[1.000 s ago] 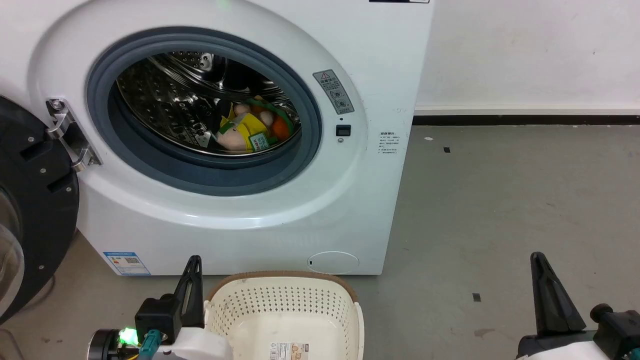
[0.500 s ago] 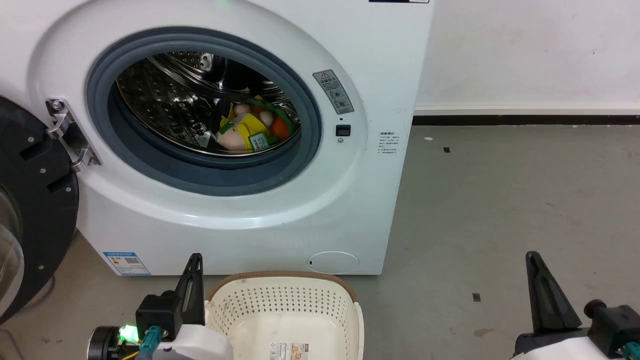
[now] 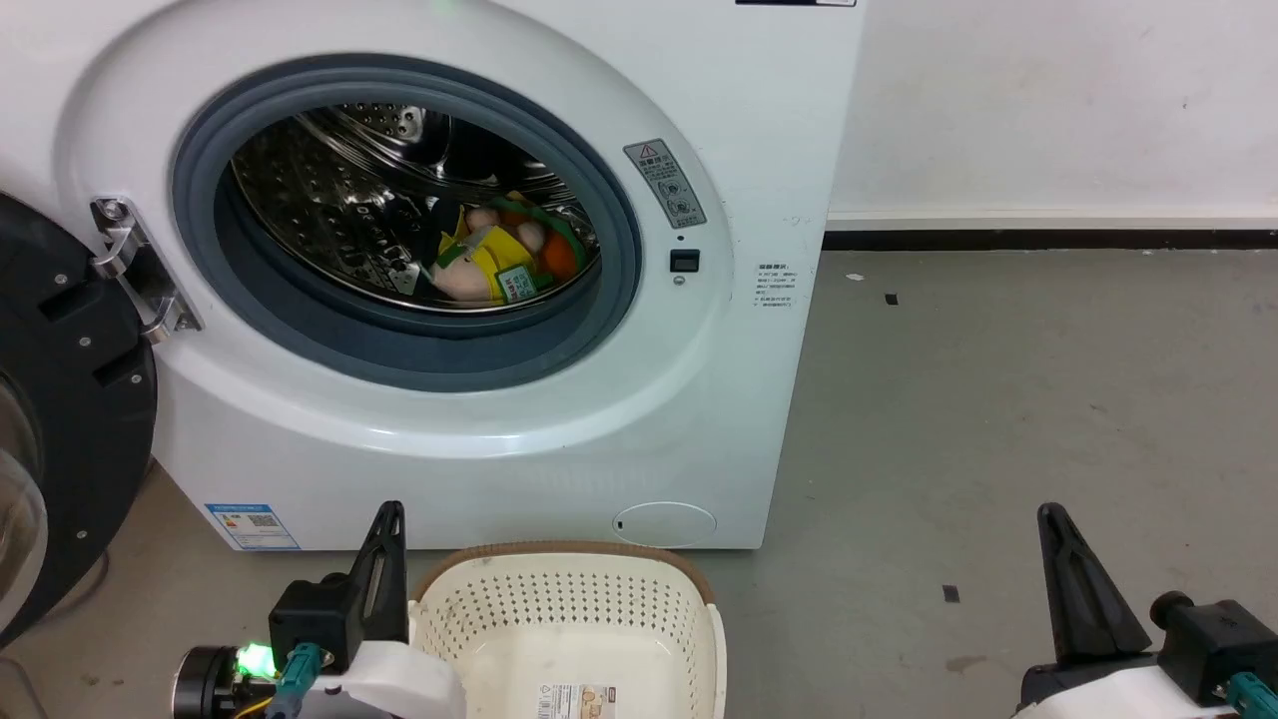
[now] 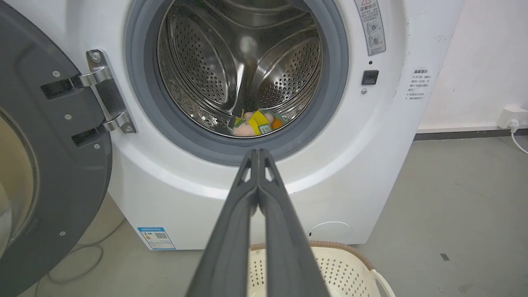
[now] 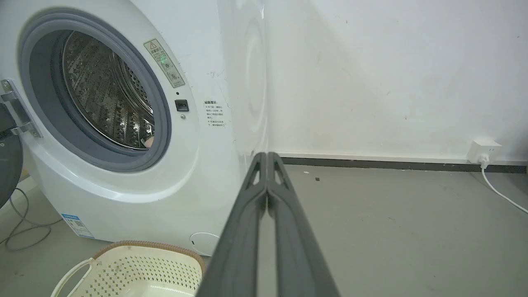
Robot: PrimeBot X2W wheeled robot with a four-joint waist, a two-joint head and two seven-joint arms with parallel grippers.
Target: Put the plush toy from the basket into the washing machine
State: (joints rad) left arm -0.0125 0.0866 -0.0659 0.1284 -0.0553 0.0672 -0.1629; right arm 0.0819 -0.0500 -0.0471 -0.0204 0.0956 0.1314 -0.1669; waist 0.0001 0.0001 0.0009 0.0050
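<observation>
Toy (image 3: 499, 262) lies inside the washer (image 3: 479, 439), left gripper (image 3: 387, 519) and right gripper (image 3: 1050, 519) pinched together empty: placing looks done, only backing off remains.

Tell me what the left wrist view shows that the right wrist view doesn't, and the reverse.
Left wrist: a straight look into the drum, with the toy lying at its bottom, plus the open door seen from its inner face and the shut left gripper.
Right wrist: the washer seen along its side panel, a long stretch of wall, and the shut right gripper.
Both: the porthole, the basket by its rim, a wall socket and grey floor.
</observation>
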